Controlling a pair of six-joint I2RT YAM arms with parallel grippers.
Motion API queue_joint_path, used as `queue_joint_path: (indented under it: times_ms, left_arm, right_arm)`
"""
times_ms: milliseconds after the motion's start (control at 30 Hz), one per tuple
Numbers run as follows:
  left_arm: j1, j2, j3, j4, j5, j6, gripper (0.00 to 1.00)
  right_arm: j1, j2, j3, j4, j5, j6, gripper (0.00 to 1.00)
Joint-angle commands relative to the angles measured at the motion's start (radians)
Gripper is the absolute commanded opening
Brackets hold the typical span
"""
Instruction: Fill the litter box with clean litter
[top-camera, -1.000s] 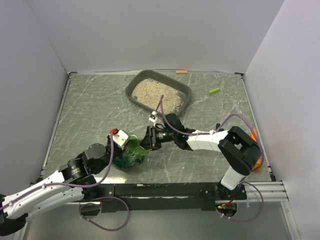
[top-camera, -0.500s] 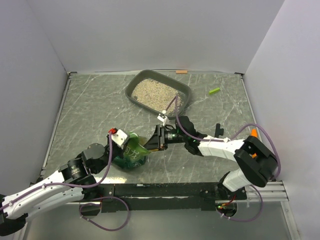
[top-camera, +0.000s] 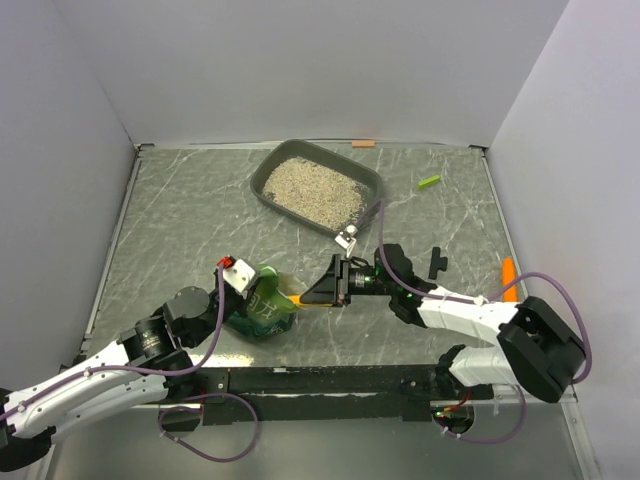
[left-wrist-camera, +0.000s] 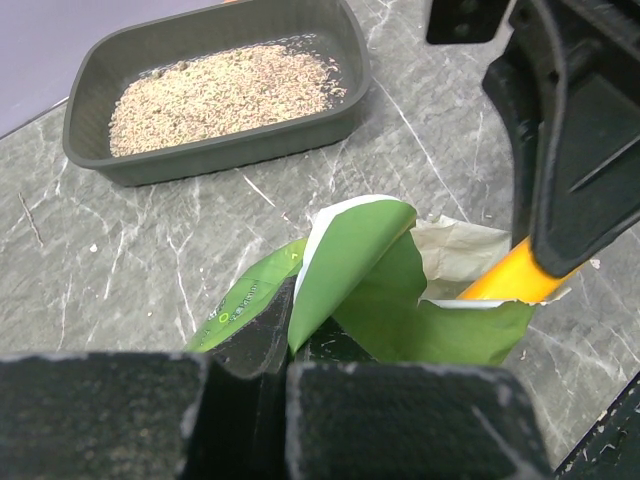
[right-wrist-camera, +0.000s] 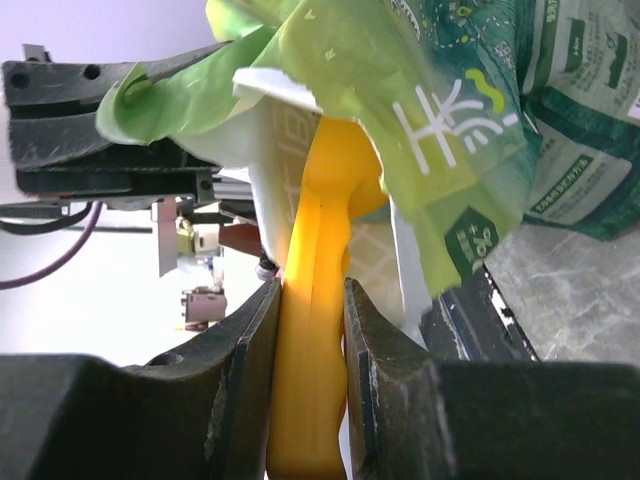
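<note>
While the left end effector (left-wrist-camera: 272, 365) is pinching the rim of the green bag (top-camera: 262, 312), the right end effector (right-wrist-camera: 312, 330) is gripping the orange scoop (right-wrist-camera: 318, 250), holding it in the bag's mouth.

Open green bag (left-wrist-camera: 360, 250), orange scoop (left-wrist-camera: 505, 281) inside, filled litter box (left-wrist-camera: 230, 152) beyond

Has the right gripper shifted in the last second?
Yes. Against the litter box, the right gripper, holding the orange scoop, has slid rightward, away from the green bag.
</note>
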Motion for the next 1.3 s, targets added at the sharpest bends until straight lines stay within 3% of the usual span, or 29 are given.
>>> queue_joint_path:
  times_ms: [0,567,1267]
  left_arm:
    - [-0.009,0.006,0.012,0.067,0.023,-0.014,0.01]
    - [-0.015,0.015,0.012,0.066,0.023,-0.013,0.01]
    - [-0.023,0.008,0.010,0.064,0.014,-0.013,0.01]
  right_arm:
    - [-0.017,-0.100,-0.028,0.089,-0.042,0.036,0.00]
    - [-0.144,-0.453,-0.140,-0.207,0.016,-0.013,0.00]
    - [-0.201,-0.835,-0.289,-0.454,0.161,0.117,0.00]
